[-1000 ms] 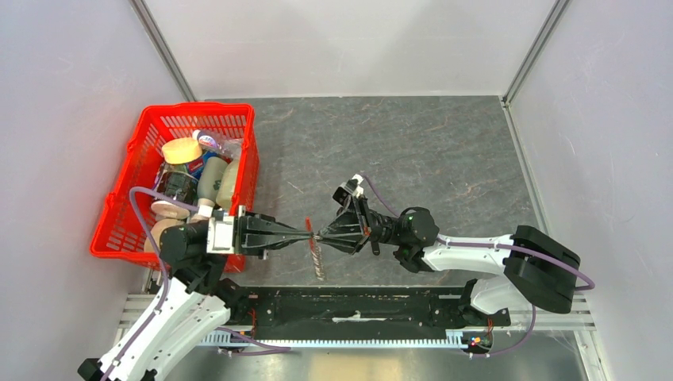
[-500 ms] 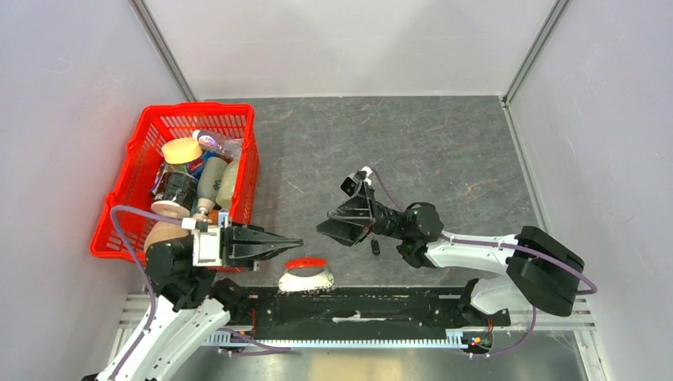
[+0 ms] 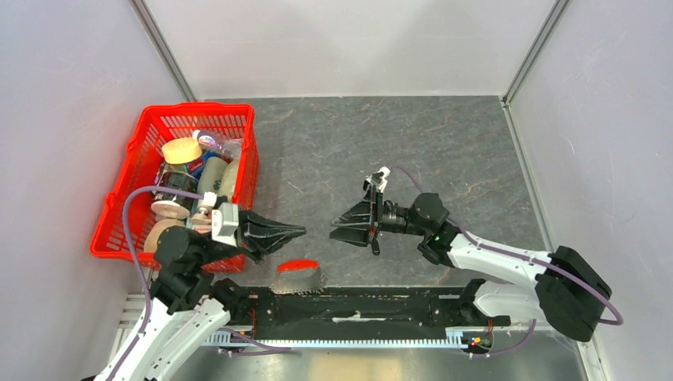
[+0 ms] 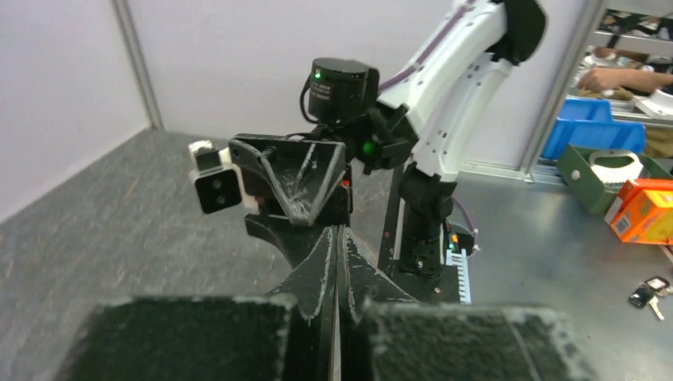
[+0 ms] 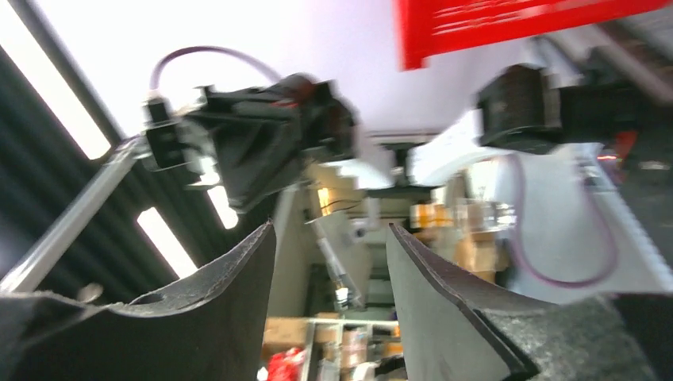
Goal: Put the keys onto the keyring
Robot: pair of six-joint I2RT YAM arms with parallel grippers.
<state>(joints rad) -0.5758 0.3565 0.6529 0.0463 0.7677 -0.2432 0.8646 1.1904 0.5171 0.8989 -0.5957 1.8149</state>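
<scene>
The keyring (image 3: 300,278), a grey jagged loop with a red curved strip (image 3: 298,264), lies on the table by the front rail, held by neither gripper. A small black oblong, seemingly the keys' fob (image 3: 374,246), sits just under the right arm's wrist; the key itself is too small to make out. My left gripper (image 3: 299,232) is shut and empty, hovering just above-left of the keyring; it also shows in the left wrist view (image 4: 337,230). My right gripper (image 3: 335,228) is open and empty, facing the left one across a small gap, as the right wrist view (image 5: 329,230) confirms.
A red basket (image 3: 248,119) full of jars and bottles stands at the left, close behind the left arm. The black base rail (image 3: 357,305) runs along the near edge right beside the keyring. Grey walls enclose the table on three sides.
One second ago both grippers met at the keyring in the air. It has since dropped to the table by the front rail, and both grippers have drawn apart; the right one has opened.
</scene>
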